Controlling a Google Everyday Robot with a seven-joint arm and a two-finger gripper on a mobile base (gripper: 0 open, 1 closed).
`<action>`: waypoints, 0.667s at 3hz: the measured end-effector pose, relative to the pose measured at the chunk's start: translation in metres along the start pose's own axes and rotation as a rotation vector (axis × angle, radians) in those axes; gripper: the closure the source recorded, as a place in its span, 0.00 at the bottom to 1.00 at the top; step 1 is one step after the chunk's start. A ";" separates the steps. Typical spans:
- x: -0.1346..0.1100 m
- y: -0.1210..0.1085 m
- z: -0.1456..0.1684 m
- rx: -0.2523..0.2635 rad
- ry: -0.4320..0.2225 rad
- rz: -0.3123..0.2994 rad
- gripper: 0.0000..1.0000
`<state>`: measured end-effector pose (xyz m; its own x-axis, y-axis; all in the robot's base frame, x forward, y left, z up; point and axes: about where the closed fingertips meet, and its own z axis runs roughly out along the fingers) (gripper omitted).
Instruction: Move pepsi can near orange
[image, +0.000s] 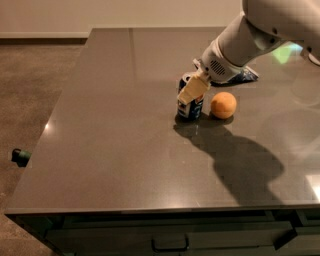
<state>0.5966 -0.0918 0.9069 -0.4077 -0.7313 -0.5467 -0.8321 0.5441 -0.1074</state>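
The pepsi can is dark blue with a silver top and stands upright on the dark table, left of centre-right. The orange sits on the table just to the can's right, with a narrow gap between them. My gripper comes down from the upper right on a white arm and is open around the can's upper part. One cream finger covers the can's front; the other is hidden behind it.
A blue-and-white foil snack bag lies behind the orange, partly hidden by the arm. The table's front edge runs above drawers. A small dark object sits on the floor at the left.
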 end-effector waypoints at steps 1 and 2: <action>0.002 -0.003 0.001 0.000 0.001 0.005 0.35; 0.006 -0.007 0.001 0.005 -0.001 0.007 0.13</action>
<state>0.6005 -0.0999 0.9039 -0.4133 -0.7273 -0.5480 -0.8274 0.5512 -0.1075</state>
